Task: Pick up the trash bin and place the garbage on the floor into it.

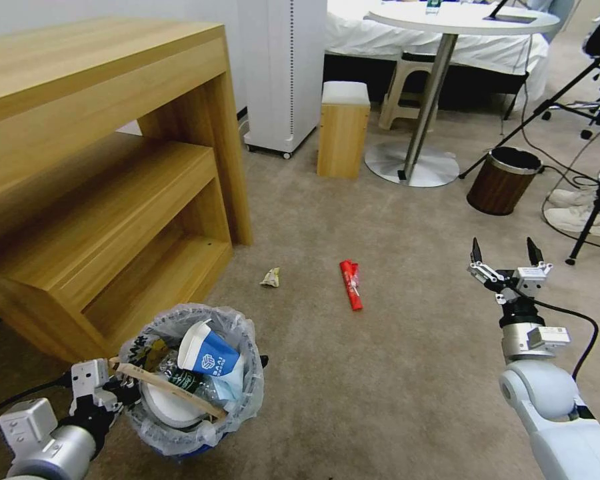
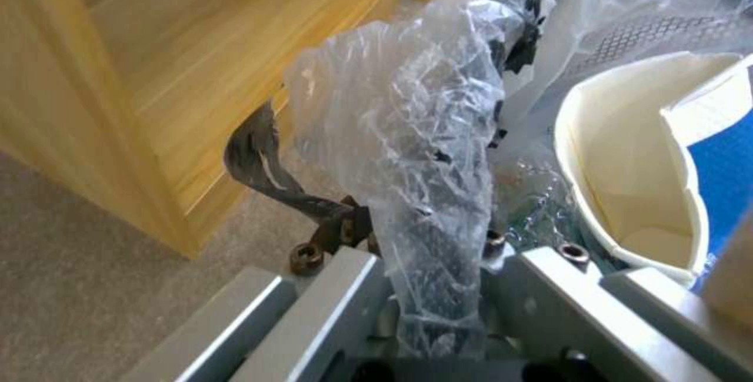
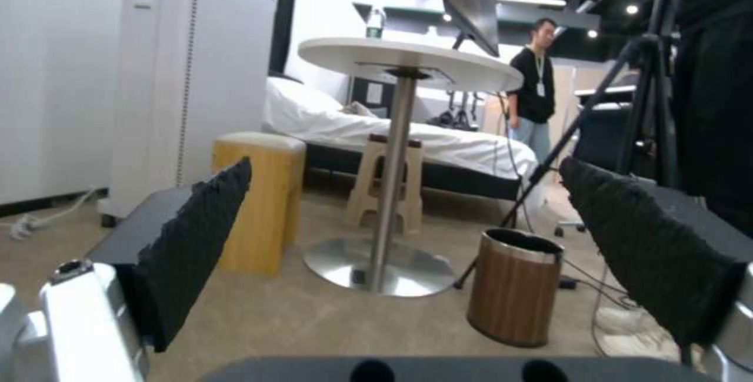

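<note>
The trash bin (image 1: 243, 407), lined with a crinkled clear bag, hangs low at the front left, and my left gripper (image 1: 117, 390) is shut on its near rim. In the left wrist view the bag-covered rim (image 2: 423, 193) runs between the jaws. Inside lie a blue-white paper cup (image 1: 210, 353), a wooden stick (image 1: 170, 388), a blue mask (image 1: 232, 387) and a white slipper (image 1: 163, 408). On the beige floor (image 1: 380, 373) ahead lie a red packet (image 1: 351, 285) and a small crumpled wrapper (image 1: 271, 277). My right gripper (image 1: 507, 257) hovers open and empty at the right, its fingers (image 3: 196, 235) spread wide.
A wooden shelf unit (image 1: 100, 167) stands at the left, close to the held bin. Farther off are a wooden stool (image 1: 343, 130), a round table's metal base (image 1: 412, 163), a dark brown bin (image 1: 503, 180), tripod legs with cables (image 1: 580, 240) and a person's shoes (image 1: 580, 213).
</note>
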{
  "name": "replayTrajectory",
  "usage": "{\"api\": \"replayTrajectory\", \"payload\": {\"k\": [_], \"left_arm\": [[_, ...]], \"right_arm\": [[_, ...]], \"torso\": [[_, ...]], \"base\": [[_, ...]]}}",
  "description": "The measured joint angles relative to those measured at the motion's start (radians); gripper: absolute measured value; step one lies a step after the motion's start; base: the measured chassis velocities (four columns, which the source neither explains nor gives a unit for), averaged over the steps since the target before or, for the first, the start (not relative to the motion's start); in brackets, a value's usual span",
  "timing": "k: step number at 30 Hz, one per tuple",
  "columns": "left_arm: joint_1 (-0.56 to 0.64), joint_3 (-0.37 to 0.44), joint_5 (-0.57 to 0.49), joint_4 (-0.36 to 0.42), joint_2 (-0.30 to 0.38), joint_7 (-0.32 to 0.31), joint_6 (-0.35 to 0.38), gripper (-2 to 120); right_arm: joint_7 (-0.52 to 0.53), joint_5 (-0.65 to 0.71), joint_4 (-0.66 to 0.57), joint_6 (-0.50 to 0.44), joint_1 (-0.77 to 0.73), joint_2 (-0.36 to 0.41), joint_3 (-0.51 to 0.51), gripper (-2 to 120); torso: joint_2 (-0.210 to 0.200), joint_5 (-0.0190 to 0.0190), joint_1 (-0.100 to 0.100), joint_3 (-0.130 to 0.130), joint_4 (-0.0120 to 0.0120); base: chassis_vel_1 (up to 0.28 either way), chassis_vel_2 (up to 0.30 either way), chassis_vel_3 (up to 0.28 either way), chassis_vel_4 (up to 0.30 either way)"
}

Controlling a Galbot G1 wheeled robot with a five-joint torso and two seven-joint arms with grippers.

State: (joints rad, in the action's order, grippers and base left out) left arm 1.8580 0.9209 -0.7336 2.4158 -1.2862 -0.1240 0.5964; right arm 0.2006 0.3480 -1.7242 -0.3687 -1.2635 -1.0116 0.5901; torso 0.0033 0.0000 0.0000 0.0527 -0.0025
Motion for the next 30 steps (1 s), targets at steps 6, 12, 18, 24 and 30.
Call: {"api": "replayTrajectory", "payload": {"k": [6,12,18,24,30], "left_arm": [[-0.002,0.001,-0.004,-0.003,0.003,-0.003,-0.002,1],[-0.002,0.004,-0.008,-0.003,0.006,-0.010,-0.003,1],[-0.003,0.005,-0.012,-0.003,0.006,-0.011,-0.003,1],[-0.005,0.005,-0.012,-0.006,0.003,-0.011,-0.003,1],[-0.001,0.009,-0.022,0.003,0.015,-0.014,0.014,1]], "right_arm": [[-0.002,-0.004,0.008,-0.006,-0.002,-0.005,0.000,100],[-0.005,-0.009,0.012,-0.006,0.004,-0.010,-0.002,100],[-0.005,-0.010,0.016,-0.004,0.006,-0.013,-0.005,100],[-0.006,-0.007,0.022,-0.005,0.008,-0.012,-0.005,100],[-0.009,-0.006,0.024,-0.009,0.006,-0.010,-0.004,100]], "torso": [[0.000,0.0001,0.000,0.000,0.0001],[0.000,-0.0001,0.000,0.000,0.0002],[0.000,0.0000,0.000,0.000,0.0002],[0.000,0.0000,0.000,0.000,0.0002],[0.000,-0.0001,0.000,0.000,0.0002]], "base": [[0.000,0.000,0.000,0.000],[0.000,0.000,0.000,0.000],[0.000,0.000,0.000,0.000],[0.000,0.000,0.000,0.000],[0.000,0.000,0.000,0.000]]}}
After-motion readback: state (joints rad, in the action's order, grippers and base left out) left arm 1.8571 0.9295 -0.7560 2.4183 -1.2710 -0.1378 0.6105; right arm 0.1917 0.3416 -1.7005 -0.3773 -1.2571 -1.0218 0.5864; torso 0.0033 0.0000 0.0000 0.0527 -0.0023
